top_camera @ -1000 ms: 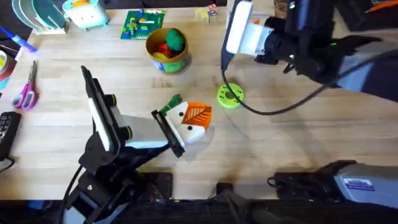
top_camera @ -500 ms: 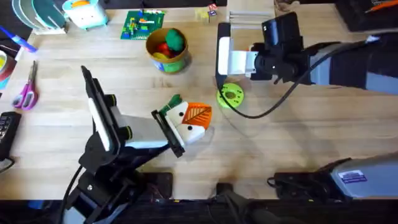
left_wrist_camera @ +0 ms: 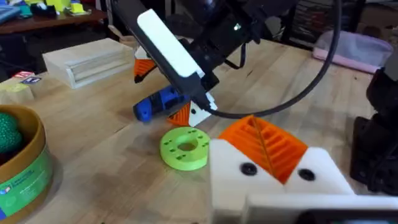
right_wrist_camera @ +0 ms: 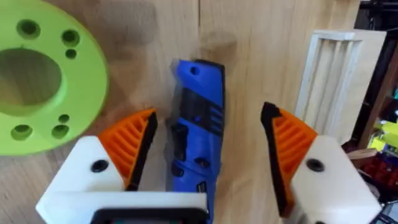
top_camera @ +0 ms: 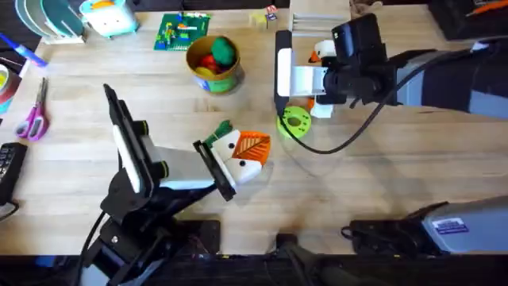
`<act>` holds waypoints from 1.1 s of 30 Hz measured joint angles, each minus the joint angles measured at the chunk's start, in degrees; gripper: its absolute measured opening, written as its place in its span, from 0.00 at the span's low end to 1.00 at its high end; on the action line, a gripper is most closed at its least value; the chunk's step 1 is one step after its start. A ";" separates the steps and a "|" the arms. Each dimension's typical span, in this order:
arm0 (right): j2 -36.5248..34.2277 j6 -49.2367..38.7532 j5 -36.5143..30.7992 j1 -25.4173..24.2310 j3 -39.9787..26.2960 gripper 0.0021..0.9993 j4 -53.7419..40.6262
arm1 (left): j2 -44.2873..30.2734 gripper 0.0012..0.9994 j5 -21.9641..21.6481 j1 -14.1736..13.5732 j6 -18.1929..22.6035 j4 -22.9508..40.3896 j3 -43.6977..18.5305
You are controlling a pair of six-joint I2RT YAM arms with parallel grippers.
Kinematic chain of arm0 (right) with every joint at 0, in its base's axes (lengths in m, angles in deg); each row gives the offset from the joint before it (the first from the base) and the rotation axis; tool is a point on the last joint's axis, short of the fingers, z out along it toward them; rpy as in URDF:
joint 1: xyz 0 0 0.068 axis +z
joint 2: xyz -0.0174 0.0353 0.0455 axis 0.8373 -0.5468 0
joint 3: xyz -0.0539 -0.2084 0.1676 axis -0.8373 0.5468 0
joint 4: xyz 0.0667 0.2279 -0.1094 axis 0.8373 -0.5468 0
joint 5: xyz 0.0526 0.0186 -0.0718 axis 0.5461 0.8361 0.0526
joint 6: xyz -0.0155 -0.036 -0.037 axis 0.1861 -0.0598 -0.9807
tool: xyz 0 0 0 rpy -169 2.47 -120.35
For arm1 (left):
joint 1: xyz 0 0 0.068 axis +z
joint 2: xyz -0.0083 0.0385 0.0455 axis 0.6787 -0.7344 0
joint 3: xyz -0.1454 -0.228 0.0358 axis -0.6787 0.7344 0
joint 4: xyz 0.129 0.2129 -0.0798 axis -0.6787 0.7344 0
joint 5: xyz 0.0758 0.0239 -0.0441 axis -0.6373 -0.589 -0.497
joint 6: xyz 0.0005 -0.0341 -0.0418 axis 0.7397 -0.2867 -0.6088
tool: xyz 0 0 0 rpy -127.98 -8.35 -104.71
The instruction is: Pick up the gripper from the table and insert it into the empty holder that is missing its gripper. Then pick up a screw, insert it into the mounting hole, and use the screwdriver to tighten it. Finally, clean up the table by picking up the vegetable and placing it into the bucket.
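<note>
1. You are looking at two robot arms, each carrying one gripper: the left gripper (top_camera: 248, 161) and the right gripper (right_wrist_camera: 208, 152).
2. You are seeing one blue screwdriver (right_wrist_camera: 198, 127) lying on the wood.
3. One lime-green disc (top_camera: 294, 122) is sitting near it.
4. One bucket (top_camera: 213, 63) is standing on the table, holding three toy pieces: one red, one green, one yellow.
5. One dark-green vegetable (top_camera: 218, 132) is lying beside the left gripper.
6. One pair of purple-handled scissors (top_camera: 33, 115) is lying at the table's left side.
7. One slotted wooden block (left_wrist_camera: 93, 60) is resting near the far edge.
8. One green board (top_camera: 182, 31) is lying behind the bucket.
</note>
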 joint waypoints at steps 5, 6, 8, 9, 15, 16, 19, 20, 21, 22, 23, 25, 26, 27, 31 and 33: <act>1.18 5.49 -0.45 0.13 0.07 0.99 -0.90 | 0.00 0.01 -0.02 0.00 0.00 0.00 -0.01; 1.86 7.04 -0.94 0.19 0.08 0.99 -0.98 | 0.01 0.01 -0.02 0.00 0.00 0.00 0.00; 3.61 10.55 -2.37 0.31 0.11 0.99 -1.05 | 0.00 0.01 -0.02 0.00 0.00 -0.02 0.00; 4.64 12.58 -3.32 0.35 0.11 0.99 -1.11 | 0.00 0.01 -0.02 0.00 0.01 -0.01 0.00; 15.84 32.22 -8.19 0.37 0.11 0.99 -5.47 | 0.00 0.26 -0.06 0.00 0.36 -0.02 0.00; 17.41 34.82 -8.38 0.37 0.11 0.99 -6.44 | 0.00 0.43 -0.07 0.00 0.24 -0.02 -0.01; 22.04 42.39 -8.63 0.37 0.11 0.99 -9.70 | 0.00 0.87 -0.04 0.00 0.22 -0.02 -0.02; 23.66 44.76 -8.66 0.37 0.11 0.99 -10.64 | 0.00 0.97 -0.08 0.00 0.13 -0.02 0.00; 25.16 47.07 -8.65 0.37 0.11 0.99 -11.54 | 0.00 0.99 -0.07 0.00 0.16 -0.02 0.00; 26.70 49.28 -8.66 0.37 0.11 0.99 -12.41 | 0.00 0.99 -0.07 0.00 0.17 -0.02 0.00; 28.38 51.69 -8.65 0.37 0.11 0.99 -13.33 | 0.00 0.99 -0.07 0.00 0.17 -0.02 0.00; 31.05 55.85 -8.65 0.37 0.11 0.99 -15.19 | 0.00 0.99 -0.07 0.00 0.18 -0.02 0.00; 32.13 57.69 -8.65 0.37 0.11 0.99 -16.15 | 0.00 0.99 -0.07 0.02 0.17 -0.02 -0.02; 32.94 59.53 -8.66 0.37 0.11 0.99 -17.17 | 0.00 0.99 -0.07 0.00 0.17 -0.02 0.00; 33.50 65.05 -8.63 0.37 0.11 0.99 -21.20 | 0.00 0.99 -0.07 0.00 0.19 -0.16 0.00; 33.26 67.07 -8.63 0.37 0.11 0.99 -23.35 | 0.00 0.99 -0.12 0.02 0.17 -0.45 -0.02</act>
